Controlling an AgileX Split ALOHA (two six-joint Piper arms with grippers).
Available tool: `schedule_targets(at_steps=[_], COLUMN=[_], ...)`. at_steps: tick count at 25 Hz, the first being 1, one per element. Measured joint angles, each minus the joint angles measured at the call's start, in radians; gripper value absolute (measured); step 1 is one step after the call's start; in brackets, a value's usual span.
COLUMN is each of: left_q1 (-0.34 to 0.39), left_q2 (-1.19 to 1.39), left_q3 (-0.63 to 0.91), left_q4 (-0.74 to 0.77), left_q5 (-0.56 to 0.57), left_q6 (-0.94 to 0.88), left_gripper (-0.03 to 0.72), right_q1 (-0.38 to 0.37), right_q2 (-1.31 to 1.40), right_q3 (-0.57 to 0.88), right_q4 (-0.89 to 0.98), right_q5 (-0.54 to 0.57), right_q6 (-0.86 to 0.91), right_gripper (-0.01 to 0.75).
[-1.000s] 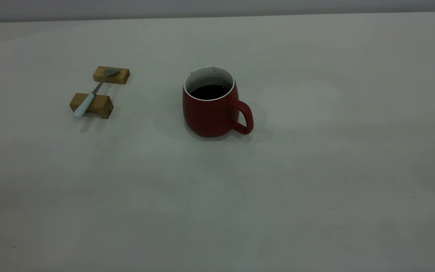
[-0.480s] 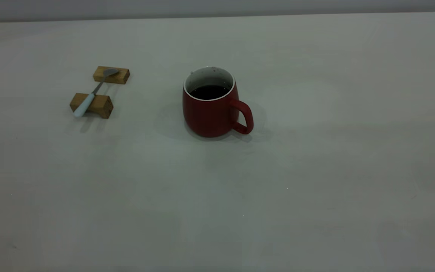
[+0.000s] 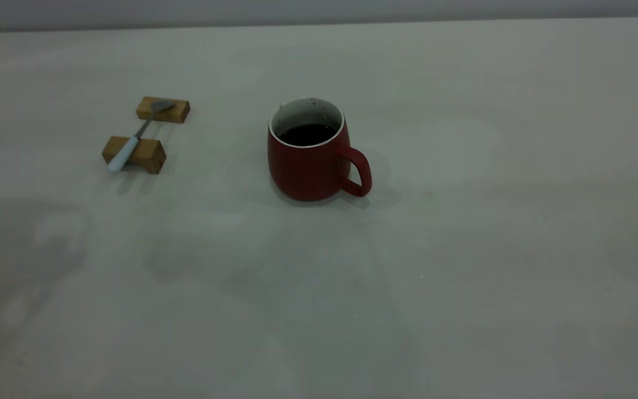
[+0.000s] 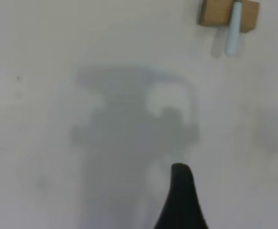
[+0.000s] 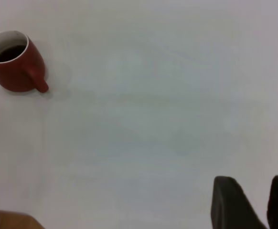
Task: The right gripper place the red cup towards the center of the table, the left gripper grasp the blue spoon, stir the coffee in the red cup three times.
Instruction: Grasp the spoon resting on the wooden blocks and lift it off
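Red cup (image 3: 310,160) holds coffee (image 3: 308,134), centre table (image 3: 463,249); blue spoon (image 3: 130,141) bridges wooden blocks (image 3: 140,154) at 9 o'clock. Left gripper (image 4: 179,200) grip state unreadable; right gripper (image 5: 251,200) parted, empty. Risk: clumsy pinch flips spoon off blocks.

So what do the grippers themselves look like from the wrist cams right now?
Little shows. The left gripper appears as one plain black tapered finger with a rounded tip. The right gripper shows two plain black fingers, blunt-tipped. No cables, markings or silver parts are in view.
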Motion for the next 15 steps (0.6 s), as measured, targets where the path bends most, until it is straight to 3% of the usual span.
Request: schedule_targets(at_steps=[9, 15], left_q1=[-0.060, -0.086], left_q2=[0.485, 0.649], left_q3=[-0.256, -0.341], left_q4=[-0.016, -0.017], left_q5=[-0.070, -0.098], left_q6=[0.006, 0.007], left_gripper=[0.666, 0.651], right_q1=[0.000, 0.000], right_q2=[0.000, 0.000], right_q3=[0.000, 0.000], right_q4=[0.000, 0.000], right_q5=[0.000, 0.000], right_q6=[0.000, 0.000], right_gripper=[0.230, 0.230])
